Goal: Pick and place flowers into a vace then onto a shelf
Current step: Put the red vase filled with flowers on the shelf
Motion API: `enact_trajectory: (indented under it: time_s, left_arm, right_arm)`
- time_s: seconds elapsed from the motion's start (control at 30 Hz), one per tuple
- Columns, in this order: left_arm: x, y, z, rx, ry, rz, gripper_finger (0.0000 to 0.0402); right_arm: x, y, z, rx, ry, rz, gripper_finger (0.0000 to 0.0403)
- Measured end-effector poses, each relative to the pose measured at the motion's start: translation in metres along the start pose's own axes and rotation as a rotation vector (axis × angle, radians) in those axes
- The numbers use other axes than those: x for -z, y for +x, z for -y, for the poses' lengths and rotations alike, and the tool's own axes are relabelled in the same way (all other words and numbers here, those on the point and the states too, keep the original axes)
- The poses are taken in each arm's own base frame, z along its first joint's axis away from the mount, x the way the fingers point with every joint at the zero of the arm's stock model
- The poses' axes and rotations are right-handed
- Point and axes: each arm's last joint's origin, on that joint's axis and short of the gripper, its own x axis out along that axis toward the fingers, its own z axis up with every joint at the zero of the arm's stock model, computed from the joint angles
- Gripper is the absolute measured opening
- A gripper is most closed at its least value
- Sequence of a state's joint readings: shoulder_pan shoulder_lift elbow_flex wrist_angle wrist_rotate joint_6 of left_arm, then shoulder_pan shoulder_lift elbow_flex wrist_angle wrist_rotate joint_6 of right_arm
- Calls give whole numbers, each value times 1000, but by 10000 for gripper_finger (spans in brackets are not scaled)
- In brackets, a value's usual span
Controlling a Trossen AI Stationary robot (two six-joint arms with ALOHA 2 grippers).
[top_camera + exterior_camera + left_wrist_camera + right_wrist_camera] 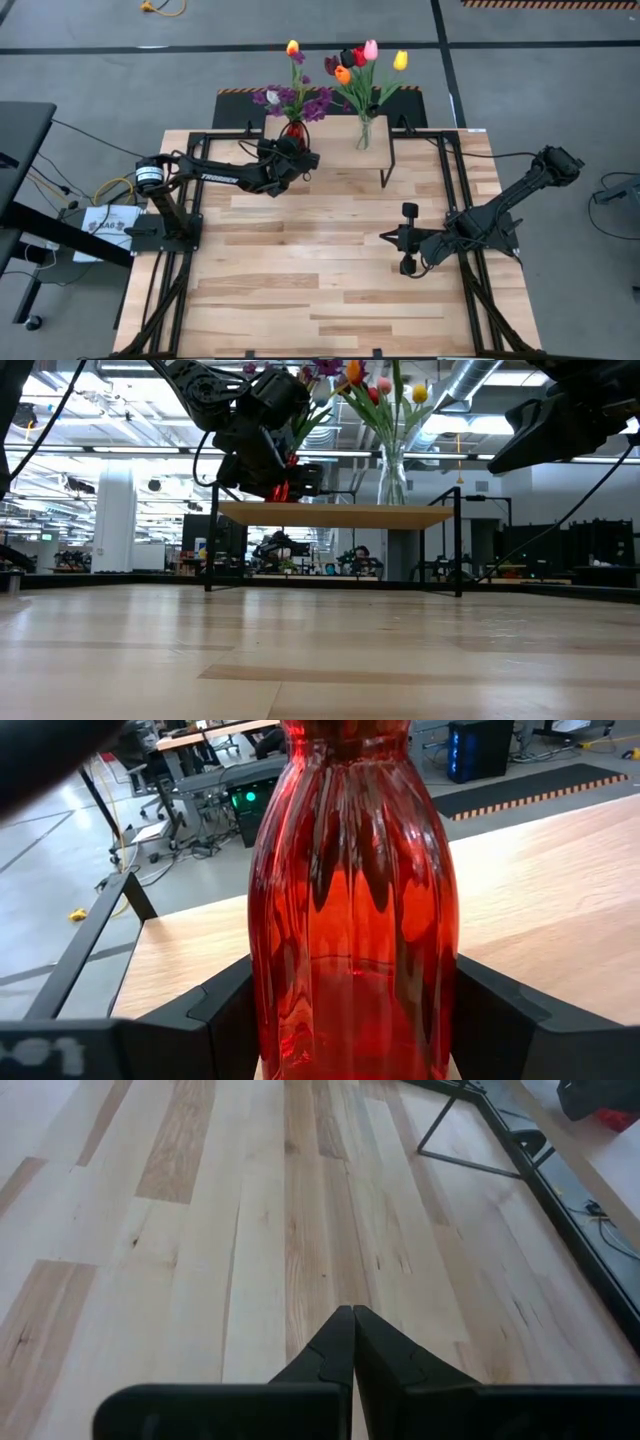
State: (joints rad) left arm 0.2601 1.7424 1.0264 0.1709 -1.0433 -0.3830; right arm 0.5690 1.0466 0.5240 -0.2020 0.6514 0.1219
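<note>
Wooden tabletop (pixel 300 260) from above: left gripper (pixel 293 155) clamps a red vase (pixel 293 131) of flowers (pixel 295 98) at the shelf (pixel 330 130) along the far edge. Right wrist: right gripper (pixel 352 1342) pinched closed, empty, over bare planks.

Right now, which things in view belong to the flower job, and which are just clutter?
Job:
- red vase with flowers, gripped by left gripper at the shelf
- clear vase of tulips, on the shelf

Not the job:
- right gripper, shut, idle over the table
- cables and papers on the floor, left of the table
</note>
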Motion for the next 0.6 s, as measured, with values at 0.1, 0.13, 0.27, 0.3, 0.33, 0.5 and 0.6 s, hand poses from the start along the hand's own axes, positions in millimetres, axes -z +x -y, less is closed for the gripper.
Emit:
enact_trajectory:
  time_s: [0.1,0.13,0.27,0.3,0.33,0.5,0.6]
  left_arm:
    - [0,-1,1,9,3,1,236]
    - [0,-1,1,9,2,0,236]
    - [0,-1,1,13,3,2,236]
    - [0,-1,1,14,3,2,236]
    - [0,-1,2,16,3,1,236]
    - [0,-1,2,34,6,-4,236]
    - [-1,-2,2,40,6,-6,243]
  right_arm:
    - [0,0,0,0,0,0,0]
    - [0,0,0,0,0,0,0]
    - [0,0,0,0,1,0,0]
    - [0,0,0,0,1,0,0]
    - [0,0,0,0,0,0,0]
    - [0,0,0,0,1,0,0]
    - [0,0,0,0,1,0,0]
